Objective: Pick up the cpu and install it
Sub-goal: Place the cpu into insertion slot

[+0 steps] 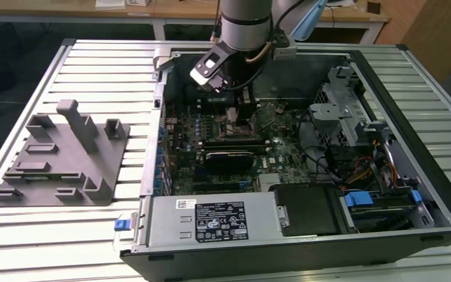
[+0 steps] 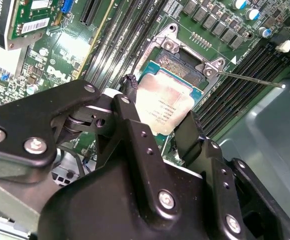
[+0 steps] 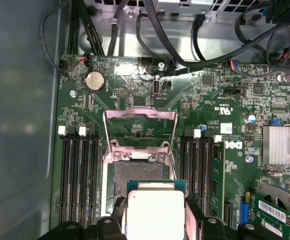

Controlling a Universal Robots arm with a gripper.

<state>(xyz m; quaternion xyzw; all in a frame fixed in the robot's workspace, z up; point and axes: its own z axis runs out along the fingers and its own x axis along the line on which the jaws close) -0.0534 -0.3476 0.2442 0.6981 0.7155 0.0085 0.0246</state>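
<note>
The cpu [image 2: 165,102] [image 3: 155,210] is a flat square chip with a silver-white top on a green-edged board. My gripper [image 2: 159,109] [image 3: 155,214] is shut on it, one black finger [image 2: 127,102] on each side. The chip hangs just above the open motherboard socket [image 3: 135,175] [image 2: 181,64], covering part of it and offset from it. The socket's metal load plate [image 3: 140,127] is swung open. In the exterior view the gripper [image 1: 237,113] reaches down into the open computer case above the motherboard [image 1: 225,147].
Memory slots [image 3: 77,175] flank the socket on both sides. A thin retention lever [image 2: 250,80] sticks out beside it. Cables [image 3: 165,35] run along the board's edge. A grey plastic fixture block [image 1: 61,158] stands on the slatted table at the exterior view's left. The power supply [image 1: 214,220] lies at the case front.
</note>
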